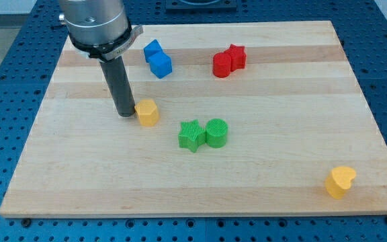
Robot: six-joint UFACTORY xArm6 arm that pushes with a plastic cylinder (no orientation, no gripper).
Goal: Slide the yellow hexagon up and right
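Eight blocks dot the tabletop (281, 168), no containers. No pincer here, just my tip (126, 114) pressing the yellow hexagon's (148, 112) left side, up-left of the green star (191, 135).

Tabletop: a pale wooden tabletop (281, 181) with lengthwise grain, lying on a blue perforated bench (12, 81).
Top left: two blue blocks (157, 59), touching.
Top centre: two red blocks (229, 61), pressed together, one star-like.
Left of centre: a yellow hexagon (147, 112), with my tip (126, 114) resting on the tabletop just beside its left face.
Centre: a green star (191, 135) touching a green cylinder (217, 132) on its right.
Bottom right: a yellow heart (340, 181), well apart from the rest, near the edge.
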